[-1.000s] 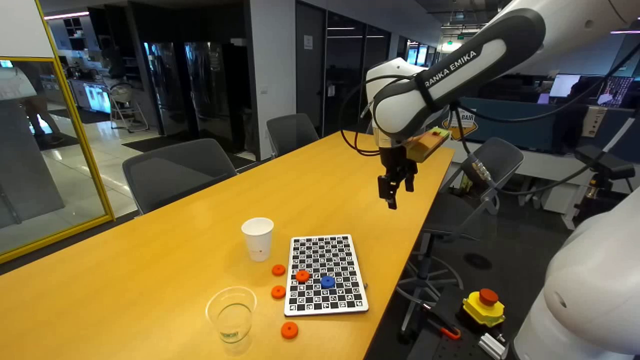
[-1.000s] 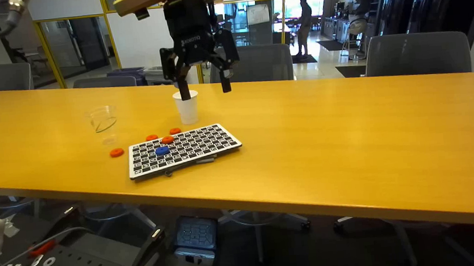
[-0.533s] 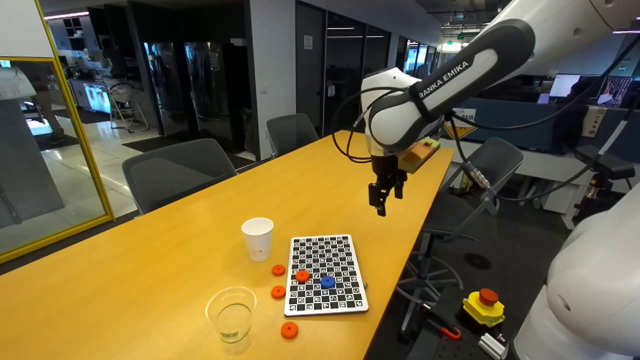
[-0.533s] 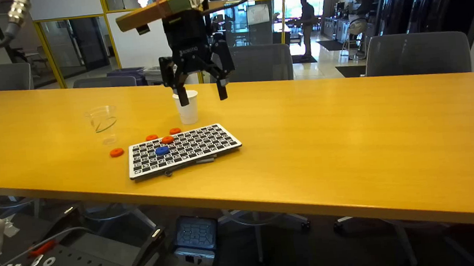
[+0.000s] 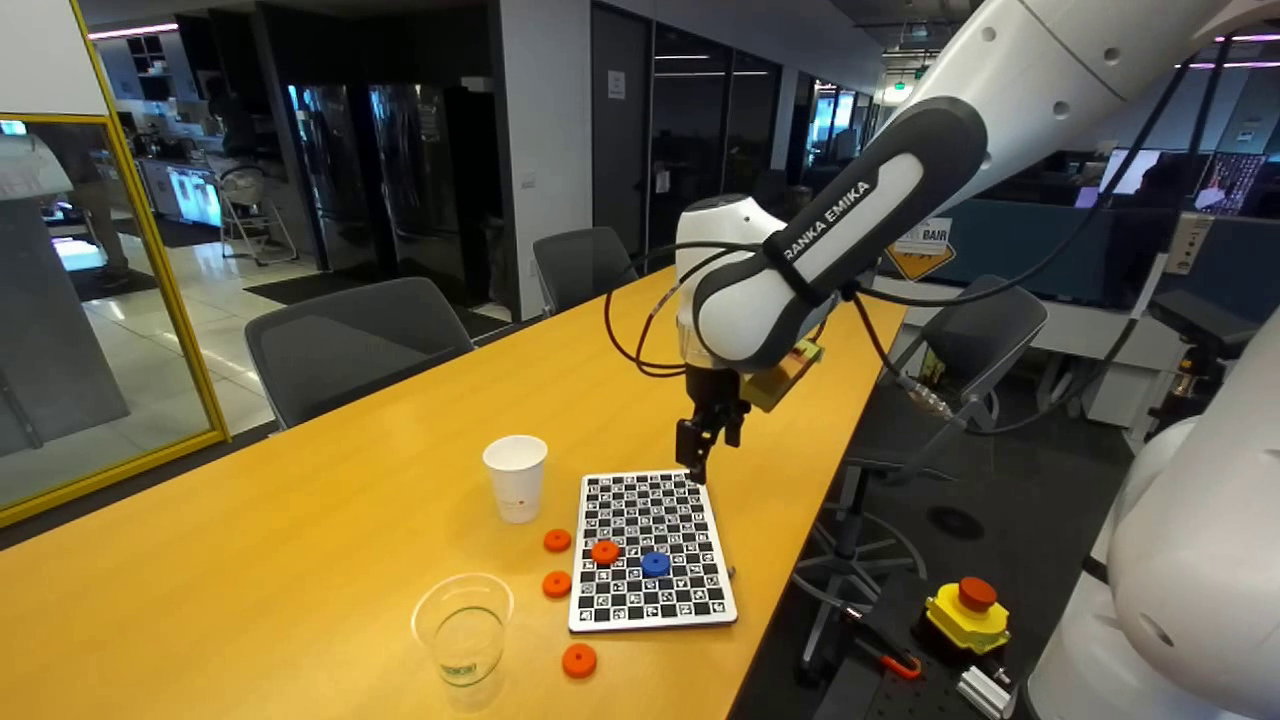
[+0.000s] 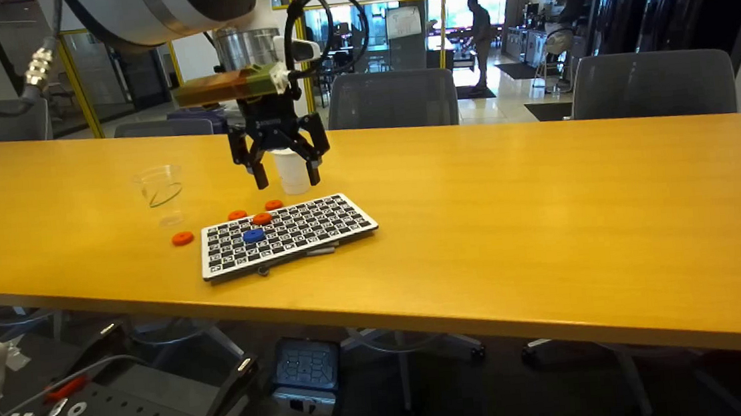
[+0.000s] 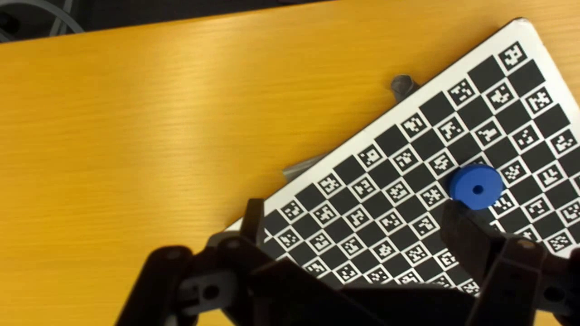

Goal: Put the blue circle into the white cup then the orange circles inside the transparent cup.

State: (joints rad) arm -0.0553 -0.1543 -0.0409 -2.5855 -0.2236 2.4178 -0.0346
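Observation:
The blue circle [image 5: 656,564] lies flat on a black-and-white patterned board. One of the orange circles [image 5: 605,552] is on the board too; several others lie on the table beside it. The white cup [image 5: 516,480] stands upright near the board's far corner, and the transparent cup [image 5: 462,630] stands upright by the loose discs. Over the board's end hangs my gripper [image 6: 287,177], open, holding nothing. In the wrist view the blue circle [image 7: 471,179] sits at the right, its lower edge overlapped by a fingertip [image 7: 457,222]; no cup or orange circle shows there.
The patterned board [image 6: 324,215] rests slightly raised on the table [image 6: 512,222], with a grey piece sticking out beneath its near edge. Chairs [image 5: 355,340] line the table's sides. A yellow box with a red button [image 5: 966,612] sits beside the arm's base.
My gripper has come down and moved toward the board, shifting left and lower in both exterior views. It has stayed open. Discs, cups and board have not moved.

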